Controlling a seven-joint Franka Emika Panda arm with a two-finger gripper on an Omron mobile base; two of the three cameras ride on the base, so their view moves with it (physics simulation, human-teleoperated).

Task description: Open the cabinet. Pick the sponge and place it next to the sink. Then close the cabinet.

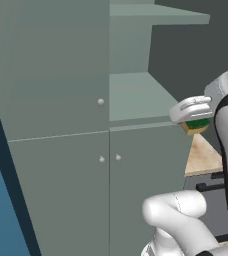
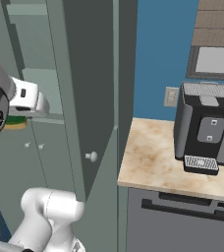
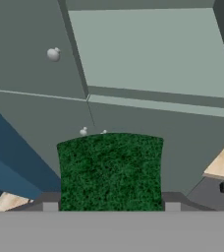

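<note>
Grey-green kitchen fronts stand before the robot, with a marbled worktop (image 2: 168, 162) to the right. Nearest, the claw (image 1: 195, 114) is closed partway on the sponge (image 3: 110, 170), green side toward the hand camera, held just outside the cabinet (image 1: 56, 75), whose upper right door (image 2: 92, 88) stands open. To do the carry well, the arm should probably swing clear of that door edge, keeping its grip steady; the sink is not visible from here. Farther off, a black coffee machine (image 2: 207, 130) stands on the worktop. No readable writing shows anywhere.
</note>
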